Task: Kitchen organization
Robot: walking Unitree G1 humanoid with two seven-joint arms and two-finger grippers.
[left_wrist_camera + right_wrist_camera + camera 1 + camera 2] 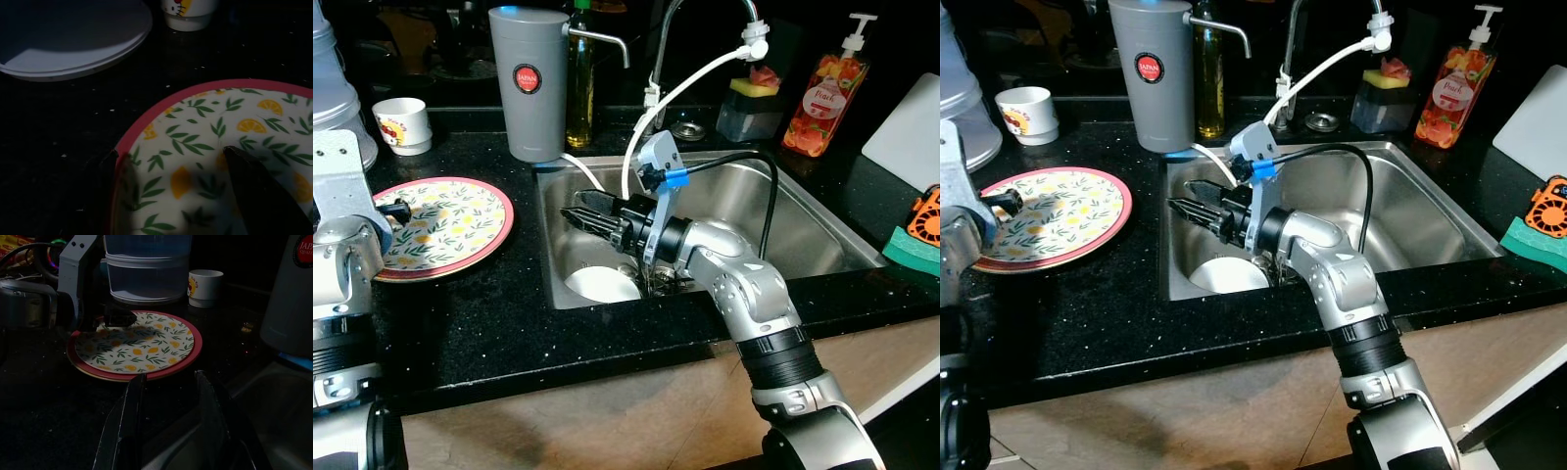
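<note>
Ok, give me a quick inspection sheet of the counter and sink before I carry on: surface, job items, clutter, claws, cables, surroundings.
Surface: black speckled counter around a steel sink.
Job's things: lemon-pattern plate with red rim on the counter left of the sink; white dish in the sink bottom.
Clutter: grey water dispenser, small white cup, orange soap bottle, oil bottle, green sponge.
Grippers: left claw open over the plate's edge; right claw open, empty, above the sink.
Cables: black cable looping over the right wrist; white hose from the tap.
Surroundings: white board and orange fan at the right, stacked clear containers at the left.
</note>
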